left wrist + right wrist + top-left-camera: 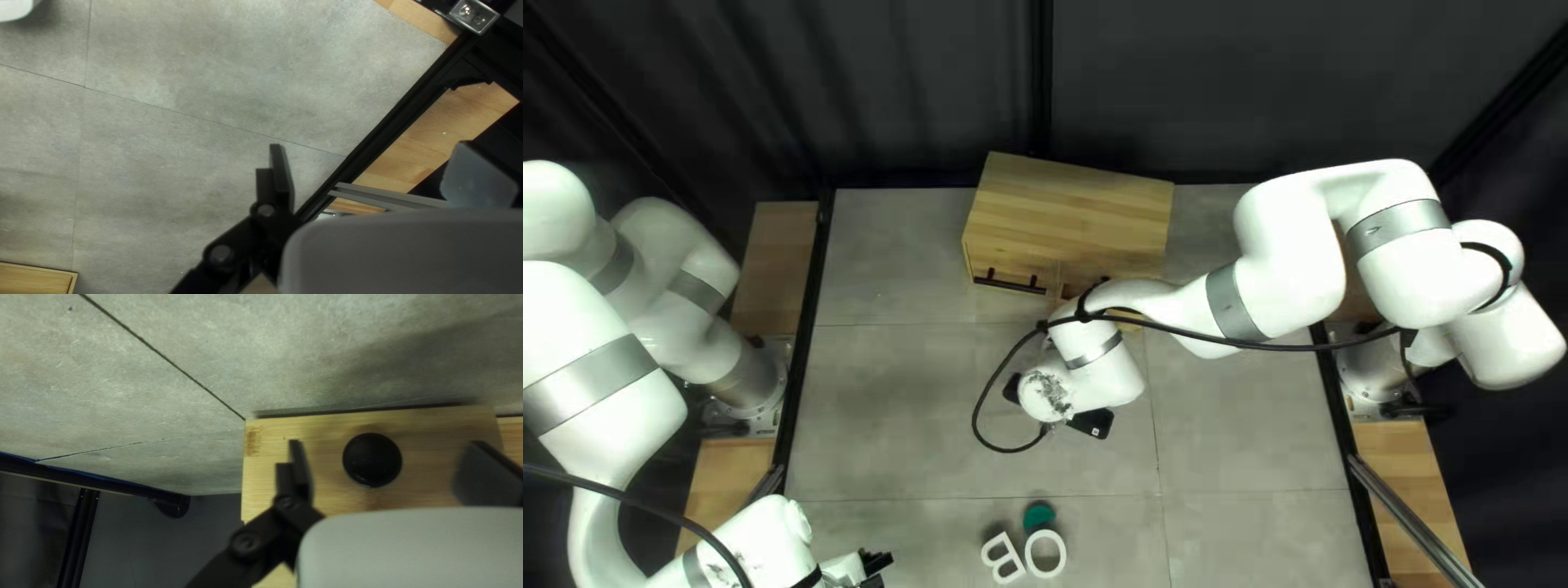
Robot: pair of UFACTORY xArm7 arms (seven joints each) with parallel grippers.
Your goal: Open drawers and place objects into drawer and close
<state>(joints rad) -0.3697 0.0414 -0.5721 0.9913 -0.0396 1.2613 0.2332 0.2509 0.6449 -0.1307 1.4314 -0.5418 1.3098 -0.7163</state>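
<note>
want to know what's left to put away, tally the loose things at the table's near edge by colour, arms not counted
white, the letters B and O: 2
green, the round piece beside the O: 1
total: 3

A white letter B (pixel 1002 564) lies slanted on the tabletop (pixel 893 436), just beside a white letter O (pixel 1046 573). A small white mark (pixel 1096 432) on a black part near the right arm's end is too small to read.
</note>
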